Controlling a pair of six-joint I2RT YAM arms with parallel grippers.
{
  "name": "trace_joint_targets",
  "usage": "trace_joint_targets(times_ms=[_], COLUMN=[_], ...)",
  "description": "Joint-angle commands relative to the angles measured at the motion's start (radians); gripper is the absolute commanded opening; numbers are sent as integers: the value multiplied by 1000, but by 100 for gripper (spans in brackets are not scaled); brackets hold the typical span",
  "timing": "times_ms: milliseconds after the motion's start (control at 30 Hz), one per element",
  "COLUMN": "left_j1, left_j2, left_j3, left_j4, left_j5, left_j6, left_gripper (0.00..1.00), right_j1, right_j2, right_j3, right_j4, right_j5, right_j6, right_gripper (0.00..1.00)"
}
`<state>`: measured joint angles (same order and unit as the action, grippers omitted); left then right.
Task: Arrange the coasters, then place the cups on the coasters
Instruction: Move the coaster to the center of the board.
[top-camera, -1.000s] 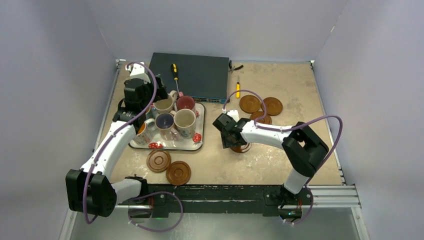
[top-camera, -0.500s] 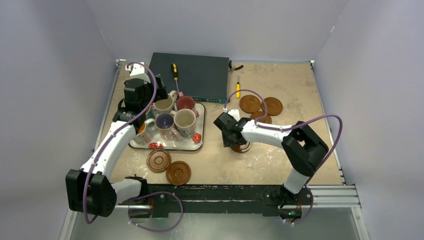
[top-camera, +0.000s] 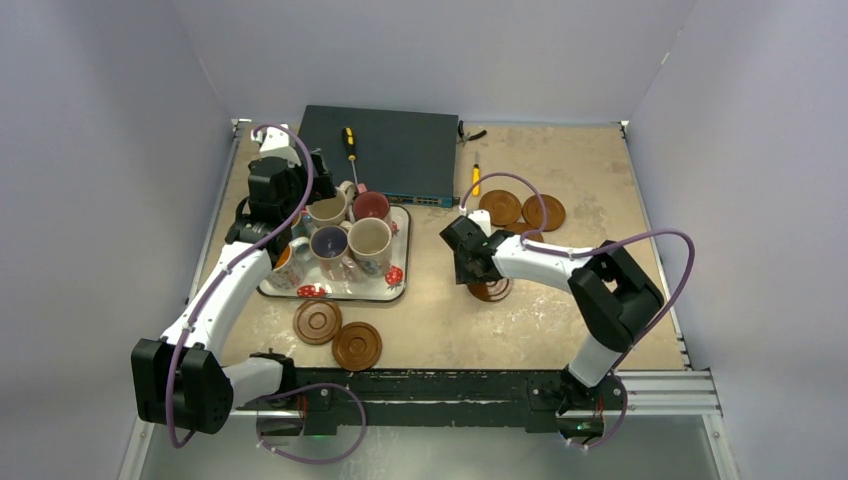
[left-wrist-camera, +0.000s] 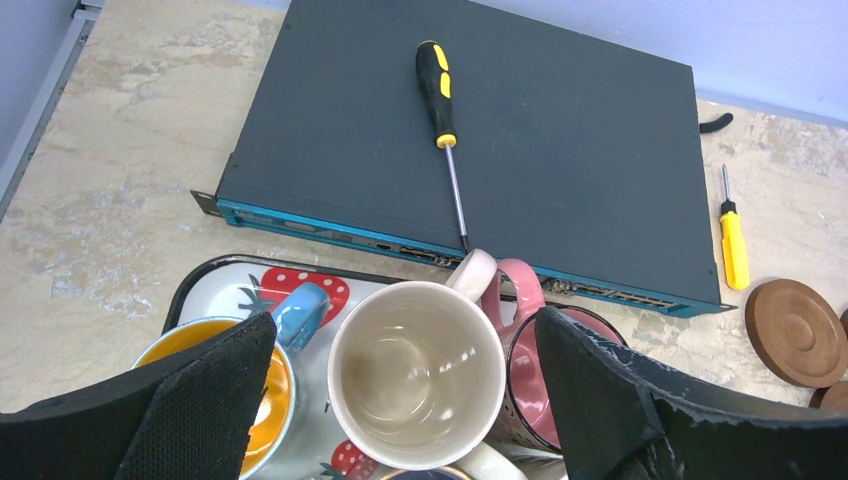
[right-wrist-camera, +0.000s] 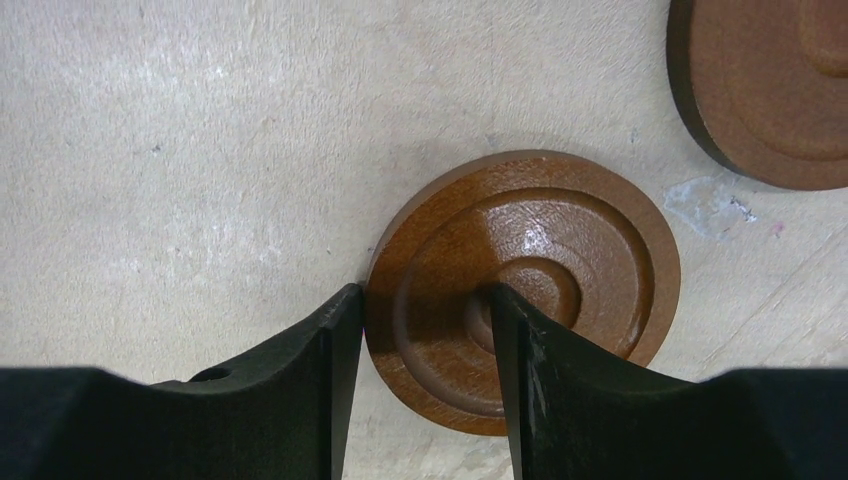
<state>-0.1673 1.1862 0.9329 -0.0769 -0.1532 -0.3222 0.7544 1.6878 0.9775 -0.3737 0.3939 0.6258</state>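
A dark-brown coaster (right-wrist-camera: 540, 290) lies flat on the table under my right gripper (right-wrist-camera: 420, 310), also seen as coaster (top-camera: 492, 291). The left fingertip presses its rim and the right one sits in its centre ring, so the gripper is closing on it. Two coasters (top-camera: 317, 322) (top-camera: 357, 345) lie at front left, two more (top-camera: 500, 207) (top-camera: 545, 212) at back right, and another (top-camera: 530, 237) is half hidden by the right arm. My left gripper (left-wrist-camera: 400, 330) hangs wide open over a cream cup (left-wrist-camera: 415, 370) on the tray, between a blue-handled orange cup (left-wrist-camera: 298, 312) and a pink cup (left-wrist-camera: 520, 355).
The white strawberry tray (top-camera: 395, 285) holds several cups at centre left. Behind it lies a dark network switch (top-camera: 400, 150) with a black-and-yellow screwdriver (top-camera: 349, 145) on top. A small yellow screwdriver (top-camera: 476, 178) lies on the table to its right.
My right gripper has narrowed onto the coaster and shifted a little right and back, the coaster sliding along with it. The left arm has stayed still.
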Motion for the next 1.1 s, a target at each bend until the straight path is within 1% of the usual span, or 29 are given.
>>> trace_joint_targets(times_ms=[0, 700, 1067], left_j1=[-6, -7, -7], left_j2=[-10, -7, -4], left_j3=[15, 16, 17], left_j4=[15, 14, 15], left_j5=[-2, -5, -5], left_j6=[3, 4, 4], left_gripper=[96, 96, 96], right_j1=[-28, -79, -95], right_j2=[-8, 9, 1], right_j3=[-23, -39, -50], right_j4=[24, 102, 108], right_j5=[10, 1, 3], right_j6=[-21, -52, -55], right_gripper=[52, 50, 49])
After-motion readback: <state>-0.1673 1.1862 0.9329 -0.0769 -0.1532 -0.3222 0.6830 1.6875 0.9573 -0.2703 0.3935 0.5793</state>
